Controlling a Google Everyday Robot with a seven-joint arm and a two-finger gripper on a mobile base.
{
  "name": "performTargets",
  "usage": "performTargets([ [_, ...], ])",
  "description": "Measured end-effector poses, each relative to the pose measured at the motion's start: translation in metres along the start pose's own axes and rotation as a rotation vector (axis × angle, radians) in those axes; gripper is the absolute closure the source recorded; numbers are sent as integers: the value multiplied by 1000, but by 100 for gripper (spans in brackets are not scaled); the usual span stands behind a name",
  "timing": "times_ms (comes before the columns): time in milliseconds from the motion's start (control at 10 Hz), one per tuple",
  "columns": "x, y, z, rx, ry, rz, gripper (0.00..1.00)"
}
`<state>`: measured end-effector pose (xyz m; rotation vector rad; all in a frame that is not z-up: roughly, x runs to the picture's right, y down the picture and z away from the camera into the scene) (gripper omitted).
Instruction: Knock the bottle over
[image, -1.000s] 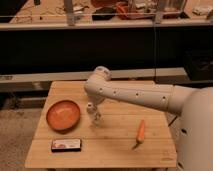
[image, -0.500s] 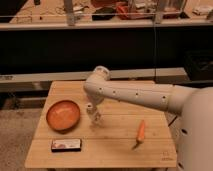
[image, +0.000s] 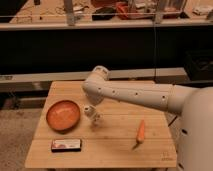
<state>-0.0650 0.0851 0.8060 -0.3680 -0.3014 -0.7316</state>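
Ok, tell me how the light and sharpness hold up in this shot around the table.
Camera view: warm, dim light; the dark shelving behind is nearly black. The pale wooden table is brightest. Everything is soft, so the gripper and the small clear plastic bottle beside the round orange bowl blur together. The orange carrot casts a short shadow.

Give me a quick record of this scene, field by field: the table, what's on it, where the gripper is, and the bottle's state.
surface: wooden table
bottle: small bottle, near the table's middle, right of the bowl, standing, not yet knocked over
gripper: gripper, down at the bottle's right side, at the end of the white arm
bowl: orange bowl, left part of table
carrot: orange carrot, right part, lying flat
packet: dark flat packet, front left, near the edge
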Motion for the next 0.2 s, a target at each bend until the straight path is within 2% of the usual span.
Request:
performTargets([
  [200,-3,-1,-1,-2,-3,-8,97],
])
